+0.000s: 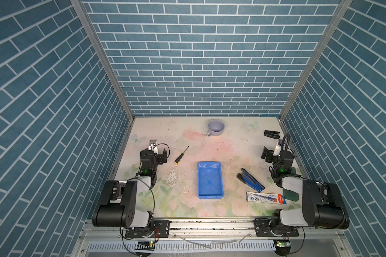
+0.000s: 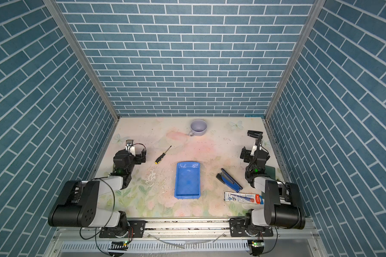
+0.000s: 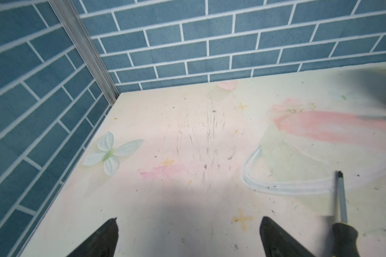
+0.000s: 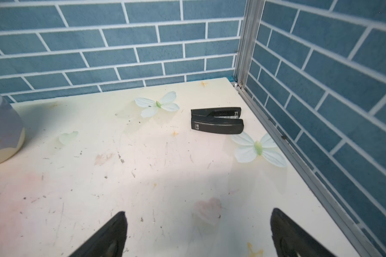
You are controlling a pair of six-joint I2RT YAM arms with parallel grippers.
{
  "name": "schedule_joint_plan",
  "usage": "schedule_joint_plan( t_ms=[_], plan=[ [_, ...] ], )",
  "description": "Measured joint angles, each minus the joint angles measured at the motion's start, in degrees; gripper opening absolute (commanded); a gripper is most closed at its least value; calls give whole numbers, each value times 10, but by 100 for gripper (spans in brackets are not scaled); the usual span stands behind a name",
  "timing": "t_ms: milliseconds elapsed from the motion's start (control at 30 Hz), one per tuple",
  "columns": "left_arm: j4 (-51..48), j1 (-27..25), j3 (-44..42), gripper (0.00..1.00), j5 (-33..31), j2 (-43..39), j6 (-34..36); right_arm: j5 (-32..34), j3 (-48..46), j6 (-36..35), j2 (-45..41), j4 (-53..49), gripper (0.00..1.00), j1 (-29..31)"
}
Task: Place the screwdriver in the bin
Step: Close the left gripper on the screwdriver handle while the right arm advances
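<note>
Okay, pickup pending: left claw [image 3: 188,222] and right claw [image 4: 198,213] wide, empty.
Slide left claw toward 3 o'clock, clamp screwdriver [image 1: 181,155] handle (not shaft); bin [image 1: 210,180] at 4 o'clock.

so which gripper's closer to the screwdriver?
Left. The left gripper sits open right beside the screwdriver; the right gripper is far off, beyond the bin.

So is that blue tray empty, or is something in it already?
Empty. In both top views the bin shows only bare blue floor; the screwdriver lies on the table outside it.
</note>
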Motion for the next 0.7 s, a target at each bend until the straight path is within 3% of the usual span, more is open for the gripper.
schedule_joint_plan(
  t_ms=[200,433,700],
  plan=[
    [-78,-22,16,100,6,-91,0,-32,0,0,-93,-78,99,0],
    [-227,-89,66,100,2,-161,1,-82,16,1,-190,-221,99,7],
    [-419,-134,146,100,-8,-206,-19,-104,60,1,-280,-364,99,70]
  ],
)
